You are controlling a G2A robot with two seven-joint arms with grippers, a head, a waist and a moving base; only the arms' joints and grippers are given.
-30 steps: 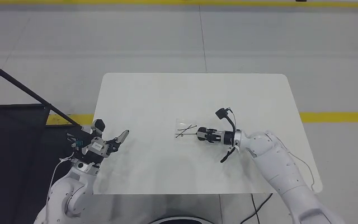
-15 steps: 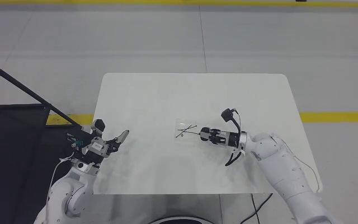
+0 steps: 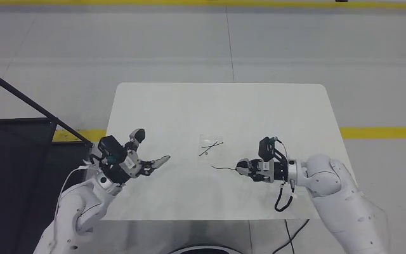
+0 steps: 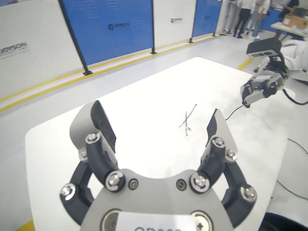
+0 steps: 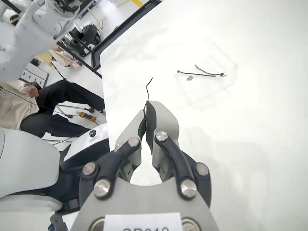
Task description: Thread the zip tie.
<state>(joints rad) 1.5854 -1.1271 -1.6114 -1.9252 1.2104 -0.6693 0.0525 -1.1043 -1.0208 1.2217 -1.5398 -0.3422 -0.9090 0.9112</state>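
My right gripper (image 3: 239, 167) is shut on one end of a thin black zip tie (image 3: 223, 167), held just above the table near its front right. The tie's free end (image 5: 148, 90) sticks out past the closed fingertips (image 5: 150, 111) toward the left arm. Two more black zip ties (image 3: 211, 148) lie crossed on a clear flat tray (image 3: 206, 140) at the table's middle, a little beyond the held tie. My left gripper (image 3: 150, 148) hovers open and empty over the table's left part, facing the ties (image 4: 187, 120) and the right gripper (image 4: 255, 92).
The white table (image 3: 190, 108) is bare apart from the tray (image 5: 204, 90). Its front edge runs close under both arms. A black cable (image 3: 282, 198) loops from the right wrist near the front right edge.
The right gripper has pulled back from the tray toward the front right, taking one zip tie with it. The left arm has swung inward toward the table's middle.
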